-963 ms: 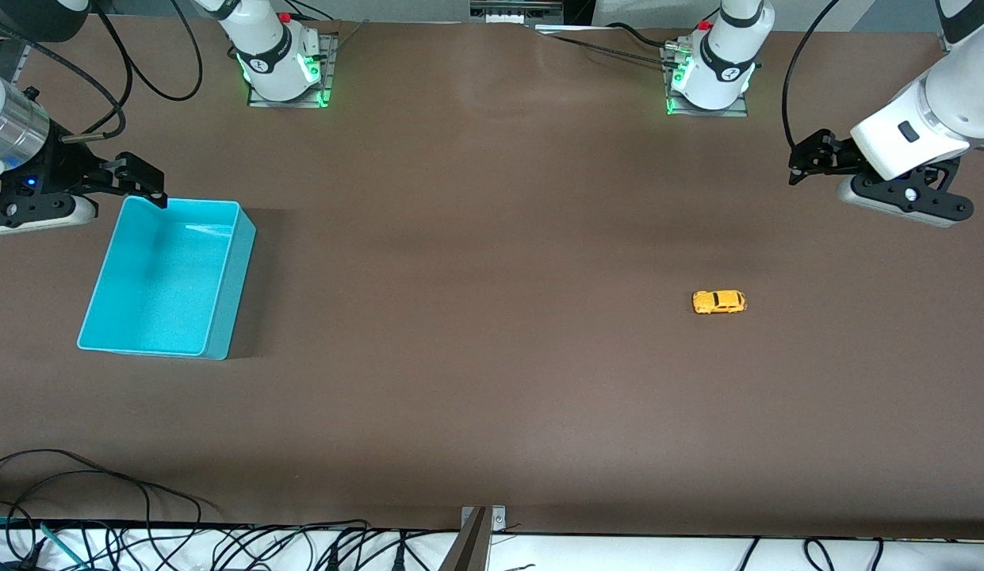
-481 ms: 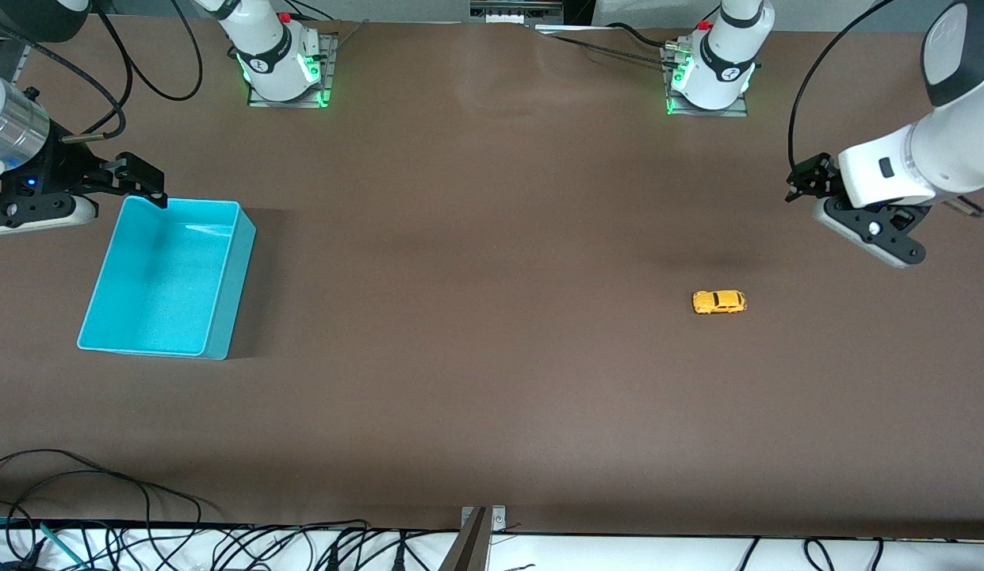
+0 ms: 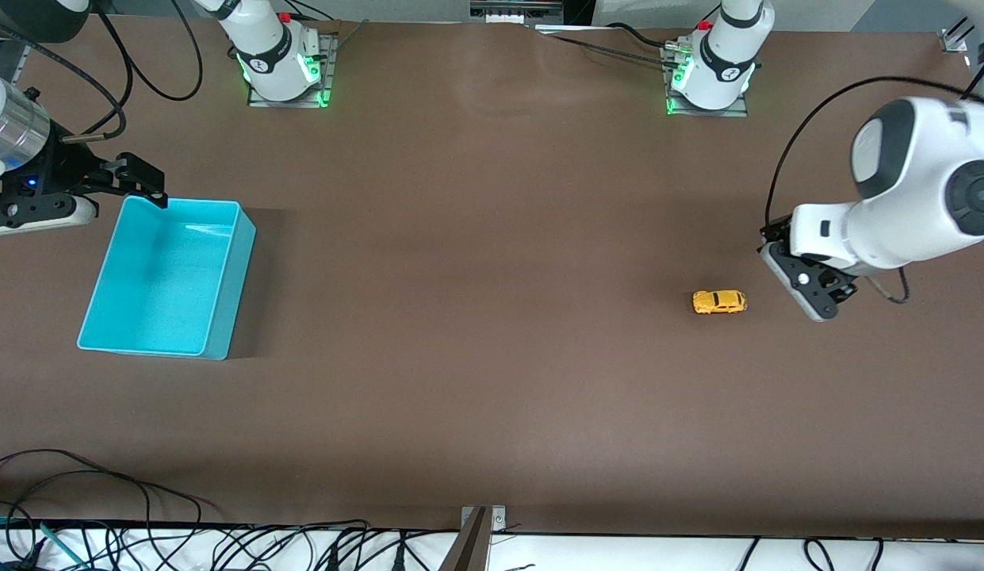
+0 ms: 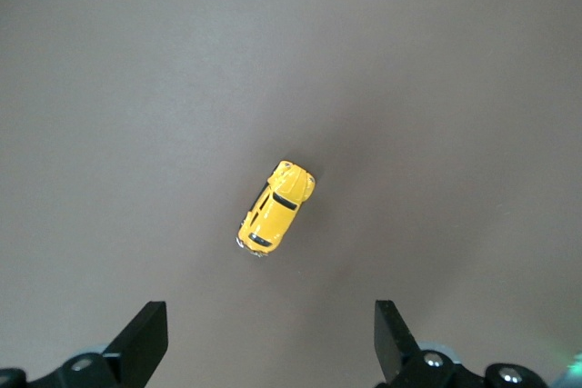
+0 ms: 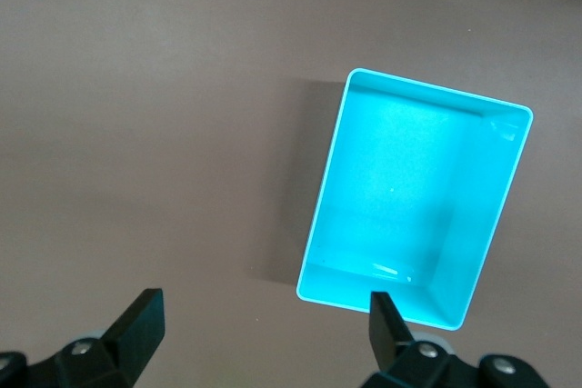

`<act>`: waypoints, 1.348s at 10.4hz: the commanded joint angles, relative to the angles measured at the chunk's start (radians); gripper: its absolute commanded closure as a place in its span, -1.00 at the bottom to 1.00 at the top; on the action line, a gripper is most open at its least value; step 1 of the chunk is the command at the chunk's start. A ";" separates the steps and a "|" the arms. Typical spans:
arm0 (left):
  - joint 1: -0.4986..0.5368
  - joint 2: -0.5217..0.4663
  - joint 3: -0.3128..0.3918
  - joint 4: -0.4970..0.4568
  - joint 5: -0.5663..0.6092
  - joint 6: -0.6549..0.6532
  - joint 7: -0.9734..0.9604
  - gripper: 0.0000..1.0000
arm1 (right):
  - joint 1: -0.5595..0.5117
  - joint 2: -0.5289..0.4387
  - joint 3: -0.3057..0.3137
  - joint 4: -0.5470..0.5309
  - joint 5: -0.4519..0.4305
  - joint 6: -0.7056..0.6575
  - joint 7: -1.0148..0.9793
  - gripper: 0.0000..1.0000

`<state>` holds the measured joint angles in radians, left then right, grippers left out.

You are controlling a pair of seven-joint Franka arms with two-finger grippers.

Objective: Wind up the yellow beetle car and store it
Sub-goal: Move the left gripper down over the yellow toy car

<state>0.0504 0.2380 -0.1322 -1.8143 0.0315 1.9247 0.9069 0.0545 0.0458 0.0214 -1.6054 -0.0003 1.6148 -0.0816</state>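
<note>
The yellow beetle car (image 3: pixel 719 302) stands on its wheels on the brown table toward the left arm's end. It also shows in the left wrist view (image 4: pixel 275 208). My left gripper (image 3: pixel 805 274) hangs over the table just beside the car, toward the left arm's end, open and empty (image 4: pixel 268 347). The turquoise bin (image 3: pixel 223 277) stands empty toward the right arm's end and shows in the right wrist view (image 5: pixel 326 190). My right gripper (image 3: pixel 141 181) waits over the table by the bin's corner, open and empty (image 5: pixel 264 333).
The two arm bases (image 3: pixel 281 67) (image 3: pixel 710 75) stand along the table edge farthest from the front camera. Loose cables (image 3: pixel 103 492) lie along the edge nearest to it. Bare brown table (image 3: pixel 476 277) lies between the bin and the car.
The left arm has swung down and toward the car, bringing its gripper close beside it. The car, the bin and the right arm have not moved.
</note>
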 commanded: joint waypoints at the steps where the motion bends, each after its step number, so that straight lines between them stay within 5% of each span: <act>1: 0.005 0.018 -0.004 -0.126 0.045 0.163 0.140 -1.00 | 0.004 -0.012 -0.004 -0.013 -0.010 0.004 -0.012 -1.00; 7: 0.043 0.257 -0.006 -0.155 0.045 0.427 0.492 -1.00 | 0.002 -0.012 -0.004 -0.013 -0.012 0.005 -0.012 -1.00; 12: 0.046 0.250 -0.010 -0.217 0.042 0.441 0.500 -0.99 | 0.005 -0.010 -0.003 -0.011 -0.012 0.005 -0.009 -1.00; 14: 0.045 0.248 -0.013 -0.226 0.042 0.441 0.500 -0.71 | 0.005 -0.012 -0.003 -0.011 -0.012 0.005 -0.010 -1.00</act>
<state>0.0855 0.5069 -0.1352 -2.0123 0.0571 2.3521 1.3882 0.0547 0.0457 0.0211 -1.6066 -0.0003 1.6148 -0.0816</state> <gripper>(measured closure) 0.040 0.000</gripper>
